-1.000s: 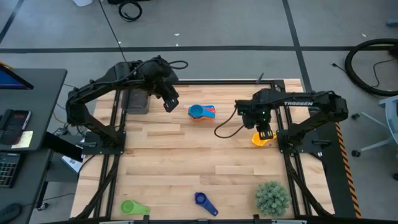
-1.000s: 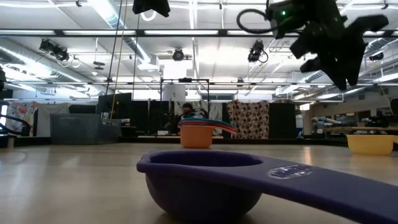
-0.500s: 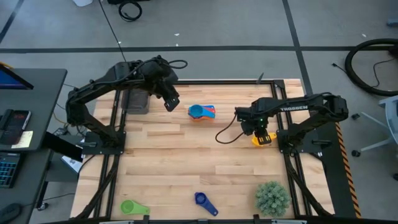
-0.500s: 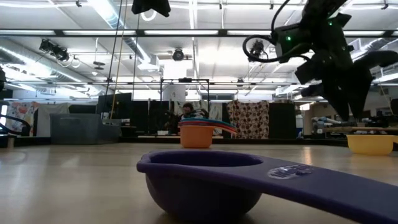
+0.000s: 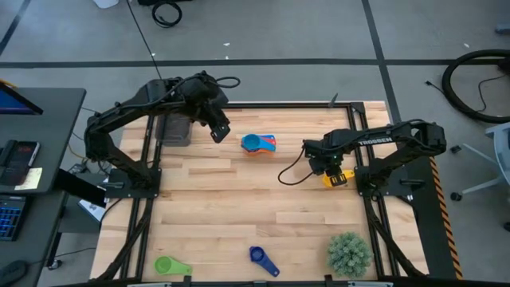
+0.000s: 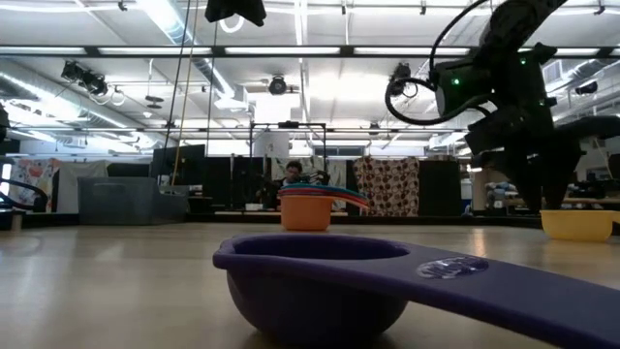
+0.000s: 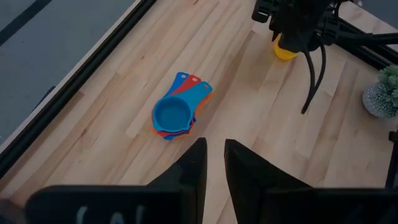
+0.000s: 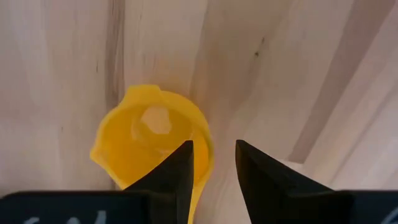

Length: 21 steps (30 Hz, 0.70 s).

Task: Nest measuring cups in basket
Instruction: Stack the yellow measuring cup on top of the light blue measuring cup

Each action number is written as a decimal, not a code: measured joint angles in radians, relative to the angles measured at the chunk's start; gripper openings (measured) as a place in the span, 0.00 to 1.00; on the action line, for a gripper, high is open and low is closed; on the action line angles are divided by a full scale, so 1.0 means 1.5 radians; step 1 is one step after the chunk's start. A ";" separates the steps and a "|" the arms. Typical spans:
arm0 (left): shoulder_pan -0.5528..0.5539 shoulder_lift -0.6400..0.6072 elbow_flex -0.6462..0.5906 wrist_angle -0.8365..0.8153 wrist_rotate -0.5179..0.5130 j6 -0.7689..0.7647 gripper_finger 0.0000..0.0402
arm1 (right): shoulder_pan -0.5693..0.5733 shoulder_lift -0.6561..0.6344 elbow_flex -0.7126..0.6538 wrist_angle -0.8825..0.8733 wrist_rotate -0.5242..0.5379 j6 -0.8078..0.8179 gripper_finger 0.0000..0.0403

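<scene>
Wooden table (image 5: 239,199), grey floor (image 5: 319,32), nested cups (image 5: 258,143)

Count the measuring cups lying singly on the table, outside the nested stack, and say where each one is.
3. A yellow cup lies under the right gripper, a dark blue cup at the near edge, and a green cup at the near-left corner. None looks hidden.

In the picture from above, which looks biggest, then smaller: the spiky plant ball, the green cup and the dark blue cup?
1. Plant ball, clearly the largest.
2. Green cup.
3. Dark blue cup, only slightly smaller than the green one; those two are close.
</scene>
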 joint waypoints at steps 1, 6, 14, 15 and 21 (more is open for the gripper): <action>0.000 0.000 0.000 0.000 0.000 0.000 0.15 | -0.003 0.000 -0.005 0.006 -0.003 0.000 0.31; 0.000 0.000 0.000 0.000 0.000 0.000 0.15 | -0.017 0.000 -0.028 0.061 -0.005 0.000 0.31; 0.000 0.000 0.000 0.008 0.000 0.000 0.15 | -0.034 0.020 -0.053 0.103 -0.056 0.000 0.25; 0.000 0.000 0.000 0.008 0.000 0.000 0.15 | -0.034 0.022 -0.053 0.103 -0.056 0.000 0.23; 0.000 0.000 0.000 0.011 0.000 0.000 0.15 | -0.034 0.027 -0.053 0.140 -0.063 0.000 0.04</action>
